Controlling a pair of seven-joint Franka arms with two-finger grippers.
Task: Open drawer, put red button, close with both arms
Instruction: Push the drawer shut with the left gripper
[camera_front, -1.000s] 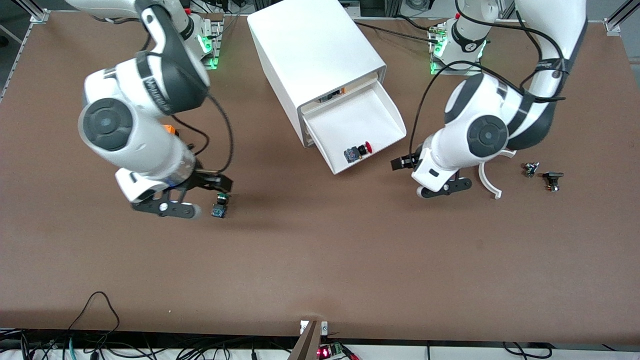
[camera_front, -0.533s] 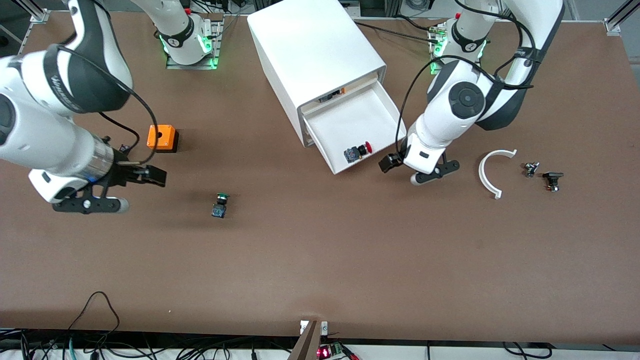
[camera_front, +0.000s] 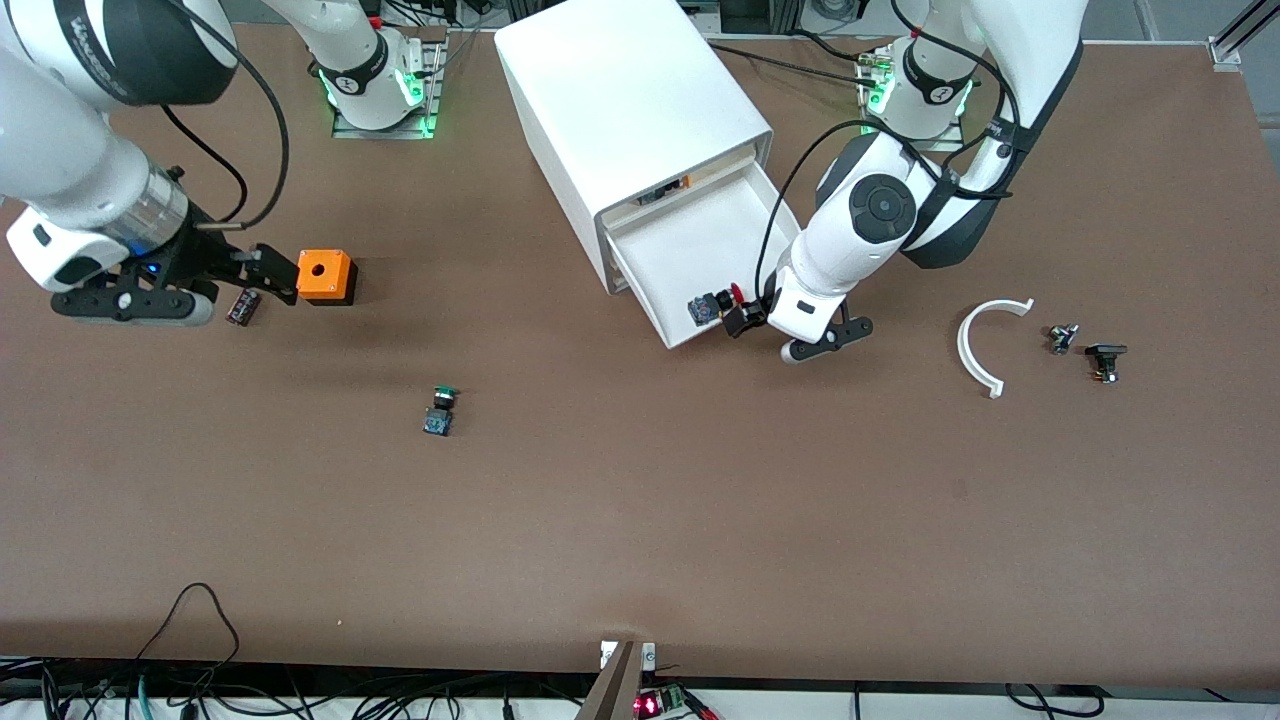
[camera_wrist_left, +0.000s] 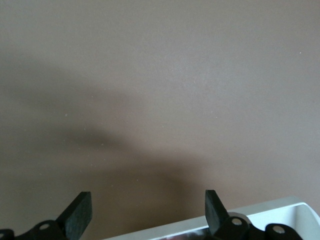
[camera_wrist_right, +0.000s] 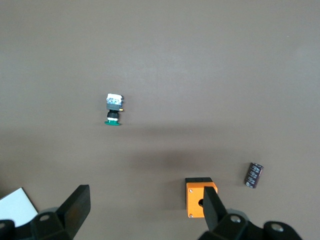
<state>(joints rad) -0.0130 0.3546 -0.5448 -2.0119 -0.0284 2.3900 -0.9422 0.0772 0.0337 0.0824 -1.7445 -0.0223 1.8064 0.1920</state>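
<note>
An orange box (camera_front: 324, 276) and a dark cylinder (camera_front: 242, 306) lie just beside the right tool (camera_front: 262, 272); a green button (camera_front: 439, 411) lies well apart

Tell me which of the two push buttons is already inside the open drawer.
The red button: it lies in the drawer, beside the left gripper. The green-capped button sits out on the bare table.

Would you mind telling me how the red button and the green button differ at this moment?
The red button lies in the open drawer, by its front edge; the green button sits on the bare table, nearer the front camera. The left gripper is right beside the red button, while the green button has neither gripper near it. The caps differ in colour, red against green. Both have a blue base.
</note>
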